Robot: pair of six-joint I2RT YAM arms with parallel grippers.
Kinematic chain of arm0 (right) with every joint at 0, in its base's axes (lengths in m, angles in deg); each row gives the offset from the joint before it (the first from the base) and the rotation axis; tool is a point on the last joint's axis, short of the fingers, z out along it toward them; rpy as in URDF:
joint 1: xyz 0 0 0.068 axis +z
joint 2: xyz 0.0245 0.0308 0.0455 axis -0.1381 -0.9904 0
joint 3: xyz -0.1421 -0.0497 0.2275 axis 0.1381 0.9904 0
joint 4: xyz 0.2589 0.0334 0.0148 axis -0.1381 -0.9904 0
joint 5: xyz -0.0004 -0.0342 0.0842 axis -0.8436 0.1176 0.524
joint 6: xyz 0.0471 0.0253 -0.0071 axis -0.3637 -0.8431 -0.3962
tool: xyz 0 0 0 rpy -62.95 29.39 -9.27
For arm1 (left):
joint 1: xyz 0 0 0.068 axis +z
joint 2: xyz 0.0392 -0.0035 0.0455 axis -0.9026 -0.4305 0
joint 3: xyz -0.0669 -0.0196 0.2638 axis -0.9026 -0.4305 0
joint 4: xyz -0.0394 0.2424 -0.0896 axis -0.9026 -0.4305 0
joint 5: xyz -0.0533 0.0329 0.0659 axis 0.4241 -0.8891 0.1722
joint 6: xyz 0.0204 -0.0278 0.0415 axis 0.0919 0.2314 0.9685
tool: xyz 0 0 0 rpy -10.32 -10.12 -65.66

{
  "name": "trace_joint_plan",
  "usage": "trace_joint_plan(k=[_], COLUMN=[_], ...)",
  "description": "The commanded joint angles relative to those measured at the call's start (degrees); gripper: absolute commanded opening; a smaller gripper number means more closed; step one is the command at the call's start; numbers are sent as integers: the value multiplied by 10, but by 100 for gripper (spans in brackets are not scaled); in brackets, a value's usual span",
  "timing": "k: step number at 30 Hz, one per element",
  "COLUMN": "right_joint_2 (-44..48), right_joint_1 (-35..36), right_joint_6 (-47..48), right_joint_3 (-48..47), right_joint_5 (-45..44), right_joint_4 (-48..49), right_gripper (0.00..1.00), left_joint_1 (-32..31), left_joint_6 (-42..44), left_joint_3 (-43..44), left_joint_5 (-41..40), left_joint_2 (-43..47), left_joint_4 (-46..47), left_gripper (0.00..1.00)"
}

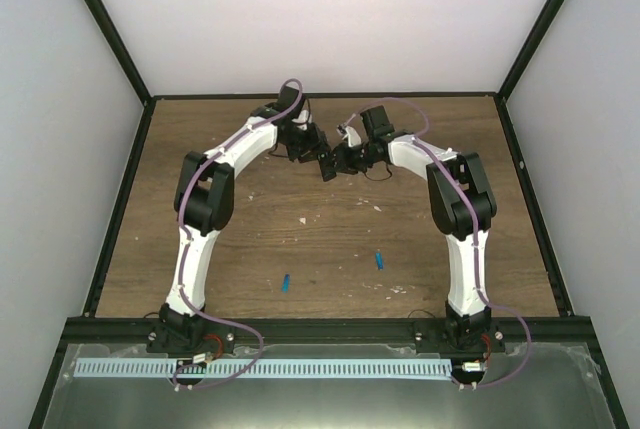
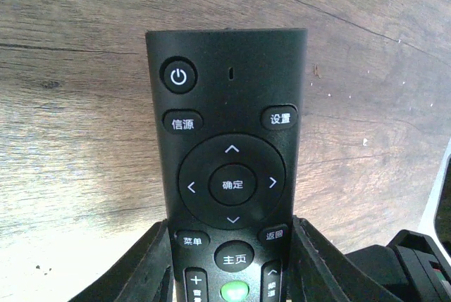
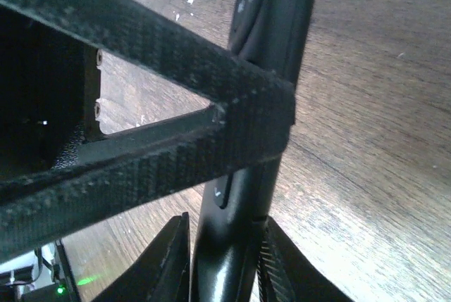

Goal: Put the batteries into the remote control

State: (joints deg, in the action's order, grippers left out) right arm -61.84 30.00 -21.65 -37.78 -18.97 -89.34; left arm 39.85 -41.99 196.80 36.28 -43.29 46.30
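The black remote control (image 1: 327, 162) hangs above the far middle of the wooden table, between both arms. In the left wrist view its button face (image 2: 229, 140) points at the camera, and my left gripper (image 2: 232, 260) is shut on its two long sides. My right gripper (image 3: 225, 260) is closing on the remote control (image 3: 271, 27) from the other side, both fingers around its narrow body. A finger of the left gripper (image 3: 176, 70) crosses in front of the right wrist camera. Two blue batteries (image 1: 286, 282) (image 1: 379, 259) lie apart on the table near the arm bases.
Pale specks of debris (image 1: 303, 219) are scattered on the wood between the batteries and the grippers. A black frame rail (image 1: 120, 199) and white walls border the table at left, right and back. A metal ledge (image 1: 300, 389) runs along the front.
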Motion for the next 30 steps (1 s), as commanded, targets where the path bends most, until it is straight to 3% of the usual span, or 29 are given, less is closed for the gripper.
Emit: trace_joint_plan(k=[1,12,18,23,25,30], right_joint_2=[-11,-12,-6,4,13,41], right_joint_1=[5,5,5,5,5,5], right_joint_6=[-1,0,3,10,16,42], right_joint_3=[-35,-40,-41,-40,-37,-20], right_joint_5=[11,10,-5,-37,-64,-131], right_joint_4=[-3,-9,-9,-17,-24,-40], right_gripper=[21,6,3,1,1,1], left_joint_1=[-5,-7,-7,-6,-4,13], left_joint_6=[-5,-8,-7,-6,-3,6], left_joint_3=[16,8,-11,-48,-84,-160], left_joint_5=[1,-6,-9,-35,-65,-142], left_joint_2=[7,3,19,60,92,180], left_joint_4=[4,10,34,63,84,134], left_gripper=[0,2,30,72,84,99])
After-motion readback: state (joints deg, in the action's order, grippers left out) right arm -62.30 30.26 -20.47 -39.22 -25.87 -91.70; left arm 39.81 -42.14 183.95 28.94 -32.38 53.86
